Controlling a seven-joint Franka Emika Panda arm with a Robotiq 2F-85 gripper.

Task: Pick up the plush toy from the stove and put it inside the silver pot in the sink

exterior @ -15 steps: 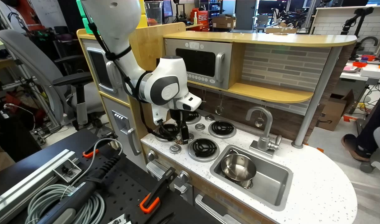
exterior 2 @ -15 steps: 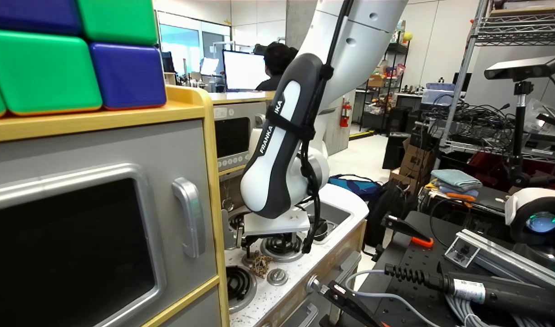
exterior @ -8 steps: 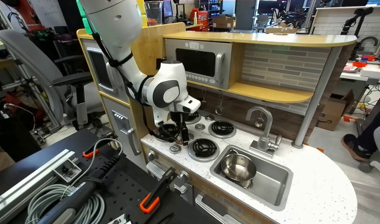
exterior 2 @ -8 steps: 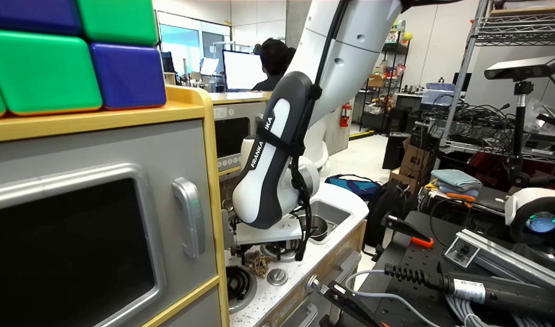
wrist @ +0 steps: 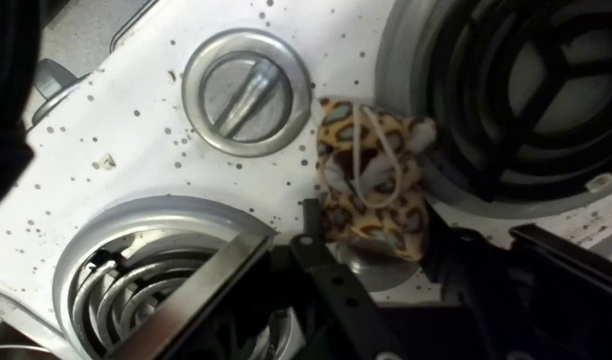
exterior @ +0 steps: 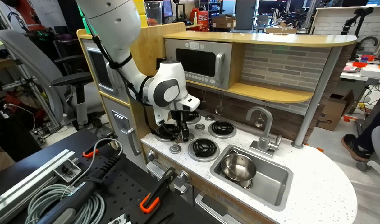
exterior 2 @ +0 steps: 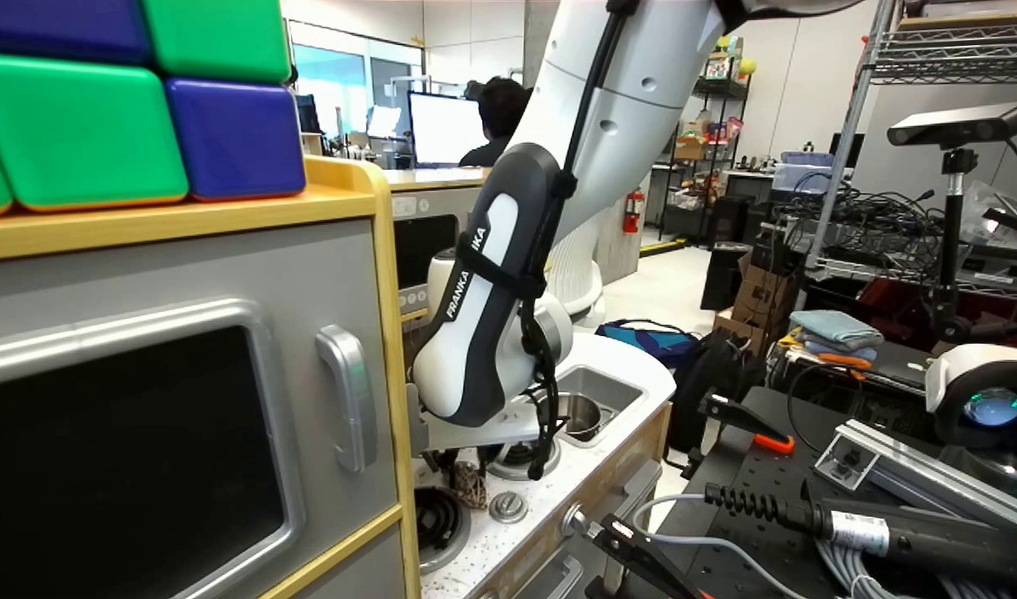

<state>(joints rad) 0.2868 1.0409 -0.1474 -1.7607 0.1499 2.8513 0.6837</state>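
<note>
In the wrist view the plush toy [wrist: 373, 172], leopard-spotted tan with a thin white loop, lies on the stove's [wrist: 150, 160] speckled white top between burners and knobs. My gripper [wrist: 370, 220] has a black finger at each side of its lower half, and the jaws are still closing on it. The plush toy [exterior 2: 471, 485] is seen under the arm in an exterior view, where much of the gripper is hidden. The silver pot [exterior: 238, 168] stands inside the sink [exterior: 290, 182], toward the stove side, its mouth facing up.
A curved faucet [exterior: 266, 127] rises behind the basin. Above the stove hang a toy microwave [exterior: 199, 62] and a wooden shelf [exterior: 270, 90]. A tall toy cabinet [exterior 2: 184, 274] stands beside the burners. In front, a black table [exterior: 121, 189] carries cables and clamps.
The arm has come lower and over toward the toy. My fingers, wide apart before, are drawing together around its sides. The pot has not moved.
</note>
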